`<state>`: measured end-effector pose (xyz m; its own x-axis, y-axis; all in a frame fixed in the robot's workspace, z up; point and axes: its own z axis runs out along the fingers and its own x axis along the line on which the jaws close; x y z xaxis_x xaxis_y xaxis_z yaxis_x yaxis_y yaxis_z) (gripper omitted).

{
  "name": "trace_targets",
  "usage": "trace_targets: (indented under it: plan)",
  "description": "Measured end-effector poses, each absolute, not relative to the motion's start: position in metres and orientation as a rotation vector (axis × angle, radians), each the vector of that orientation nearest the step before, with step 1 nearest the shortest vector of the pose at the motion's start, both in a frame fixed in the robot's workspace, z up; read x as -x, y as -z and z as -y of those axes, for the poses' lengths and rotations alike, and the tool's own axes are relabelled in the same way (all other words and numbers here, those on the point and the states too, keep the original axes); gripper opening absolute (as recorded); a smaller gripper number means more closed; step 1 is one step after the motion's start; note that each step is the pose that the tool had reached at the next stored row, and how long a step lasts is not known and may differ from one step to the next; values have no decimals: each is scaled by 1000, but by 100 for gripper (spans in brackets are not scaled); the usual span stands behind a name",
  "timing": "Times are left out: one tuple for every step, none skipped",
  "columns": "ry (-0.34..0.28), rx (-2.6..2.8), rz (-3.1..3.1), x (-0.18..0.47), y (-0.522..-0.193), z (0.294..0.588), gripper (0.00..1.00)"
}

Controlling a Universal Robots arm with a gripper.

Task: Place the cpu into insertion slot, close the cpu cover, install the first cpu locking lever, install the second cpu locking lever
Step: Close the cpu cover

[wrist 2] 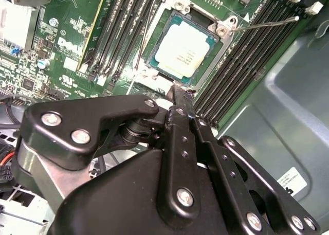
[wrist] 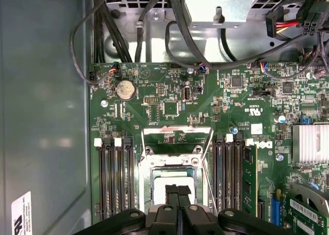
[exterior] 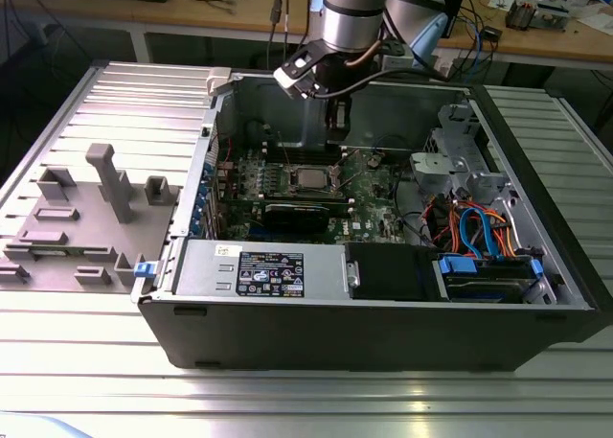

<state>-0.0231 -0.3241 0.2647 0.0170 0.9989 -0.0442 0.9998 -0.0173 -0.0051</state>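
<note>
Black gripper, its fingers pressed together and holding nothing, hangs just above the insertion slot. The cpu lies flat inside the slot, silver top up. Along one edge of the slot the cpu cover stands raised open, and a thin wire lever juts free beside the slot

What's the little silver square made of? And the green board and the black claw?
The cpu looks topped with metal: dull silver-grey with a soft sheen. The green board looks like glossy coated plastic or fibreglass; I can't tell which. The gripper looks like matte black metal, perhaps painted, with shiny screws.
</note>
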Motion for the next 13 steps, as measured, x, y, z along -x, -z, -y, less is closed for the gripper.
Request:
trace_targets:
  plan:
    - [55,-2221,-2183,22,-265,324,11]
    - [55,-2220,-2183,22,-265,324,11]
    - [55,-2221,-2183,21,-265,324,11]
    - [55,-2221,-2183,20,-265,324,11]
    - [55,-2221,-2183,20,-265,324,11]
    - [55,-2221,-2183,19,-265,324,11]
    - [55,-2221,-2183,18,-265,324,11]
    - [55,-2221,-2183,17,-265,324,11]
    - [55,-2221,-2183,16,-265,324,11]
    - [55,-2220,-2183,16,-265,324,11]
    - [55,-2220,-2183,15,-265,324,11]
    - [55,-2220,-2182,15,-265,324,11]
    - [55,-2220,-2182,14,-265,324,11]
